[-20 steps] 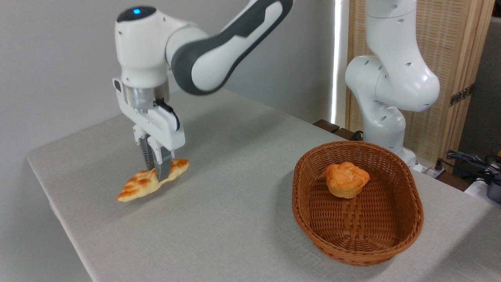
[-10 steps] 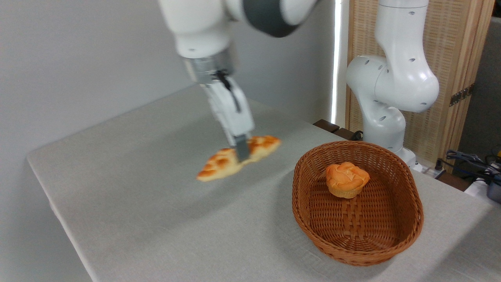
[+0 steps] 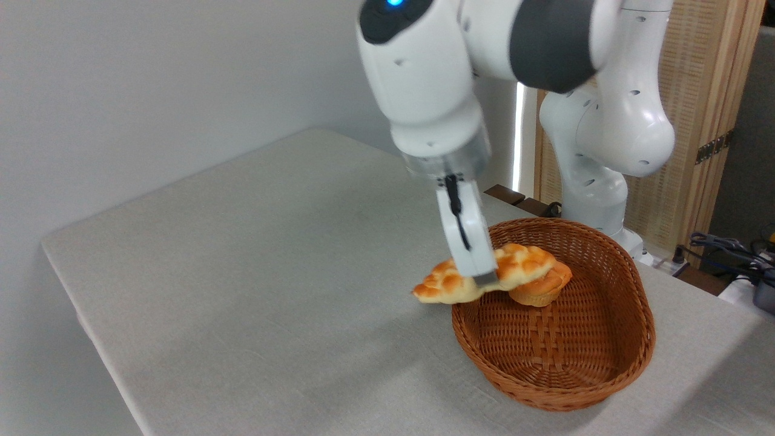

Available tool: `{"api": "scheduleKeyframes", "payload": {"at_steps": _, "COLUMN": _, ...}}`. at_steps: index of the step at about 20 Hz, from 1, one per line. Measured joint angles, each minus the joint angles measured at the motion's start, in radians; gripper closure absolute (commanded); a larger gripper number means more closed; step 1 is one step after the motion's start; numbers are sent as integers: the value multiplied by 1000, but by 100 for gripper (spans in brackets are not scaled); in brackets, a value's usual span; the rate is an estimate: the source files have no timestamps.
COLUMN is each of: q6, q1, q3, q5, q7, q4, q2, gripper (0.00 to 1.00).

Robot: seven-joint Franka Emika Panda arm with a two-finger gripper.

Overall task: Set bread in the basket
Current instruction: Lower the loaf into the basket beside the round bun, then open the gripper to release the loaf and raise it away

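One basket [image 3: 605, 375] sits nearest on the table [image 3: 242, 272], a bun [image 3: 542, 290] inside. Above its left rim, the gripper [image 3: 484, 280] is closed on the middle of the bread [image 3: 517, 263], held in the air, its ends sticking out either side.

You can't see the far finger of the gripper [image 3: 484, 280] at all, the near one covers it, along with the middle of the bread [image 3: 484, 274]. The loaf itself hides the upper left part of the small bun [image 3: 542, 289] in the basket [image 3: 554, 375]. The arm [image 3: 484, 54] is cut off at the top edge and a bit smeared. The gear [image 3: 735, 257] at far right runs out of frame too.
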Motion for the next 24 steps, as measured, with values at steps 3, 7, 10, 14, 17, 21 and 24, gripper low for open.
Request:
{"api": "scheduleKeyframes", "payload": {"at_steps": 3, "q6": 0, "q1": 0, "q3": 31, "q5": 0, "q7": 28, "q4": -17, "q2": 0, "gripper": 57}}
{"api": "scheduleKeyframes", "payload": {"at_steps": 7, "q6": 0, "q1": -1, "q3": 53, "q5": 0, "q7": 34, "q4": -52, "q2": 0, "gripper": 37}}
{"api": "scheduleKeyframes", "payload": {"at_steps": 10, "q6": 1, "q1": -1, "q3": 63, "q5": 0, "q7": 45, "q4": -79, "q2": 1, "gripper": 20}}
{"api": "scheduleKeyframes", "payload": {"at_steps": 14, "q6": 3, "q1": -2, "q3": 69, "q5": 0, "q7": 45, "q4": -89, "q2": 1, "gripper": 10}}
{"api": "scheduleKeyframes", "payload": {"at_steps": 17, "q6": 19, "q1": -2, "q3": 80, "q5": 29, "q7": 46, "q4": -89, "q2": 1, "gripper": 10}}
{"api": "scheduleKeyframes", "payload": {"at_steps": 21, "q6": 27, "q1": -2, "q3": 83, "q5": 72, "q7": 64, "q4": -89, "q2": 1, "gripper": 0}}
{"api": "scheduleKeyframes", "payload": {"at_steps": 24, "q6": 29, "q1": -2, "q3": 97, "q5": 93, "q7": 79, "q4": -89, "q2": 1, "gripper": 0}}
